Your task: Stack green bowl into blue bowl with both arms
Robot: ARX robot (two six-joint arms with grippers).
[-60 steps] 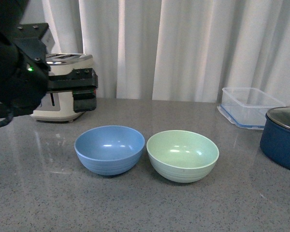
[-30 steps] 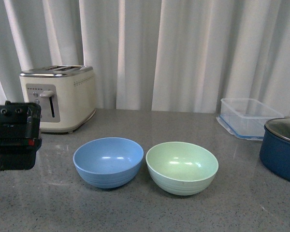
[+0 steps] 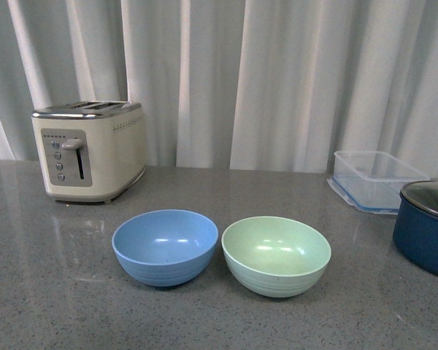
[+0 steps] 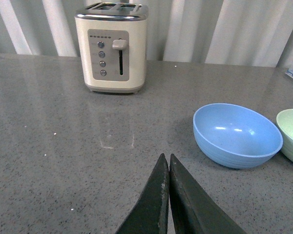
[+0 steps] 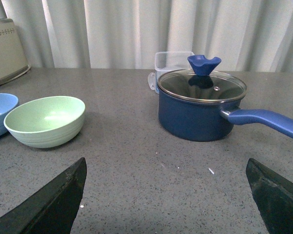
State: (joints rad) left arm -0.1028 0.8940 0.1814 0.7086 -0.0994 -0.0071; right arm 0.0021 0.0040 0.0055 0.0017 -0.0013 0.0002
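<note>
The blue bowl [image 3: 165, 246] and the green bowl [image 3: 276, 254] sit side by side on the grey counter, upright and empty, almost touching. Neither arm shows in the front view. In the left wrist view my left gripper [image 4: 166, 158] is shut and empty above bare counter, with the blue bowl [image 4: 237, 134] a short way off and the green bowl's edge [image 4: 292, 134] beyond it. In the right wrist view my right gripper [image 5: 166, 168] is open wide and empty over bare counter, with the green bowl [image 5: 45, 120] off to one side and the blue bowl's edge [image 5: 0, 112] past it.
A cream toaster [image 3: 87, 149] stands at the back left. A clear plastic container [image 3: 376, 169] and a dark navy lidded pot [image 3: 427, 226] stand at the right; the pot's long handle [image 5: 266, 122] points out sideways in the right wrist view.
The left arm, which filled the front view's left side, dropped down and left and is now out of that view. The bowls have not moved.
</note>
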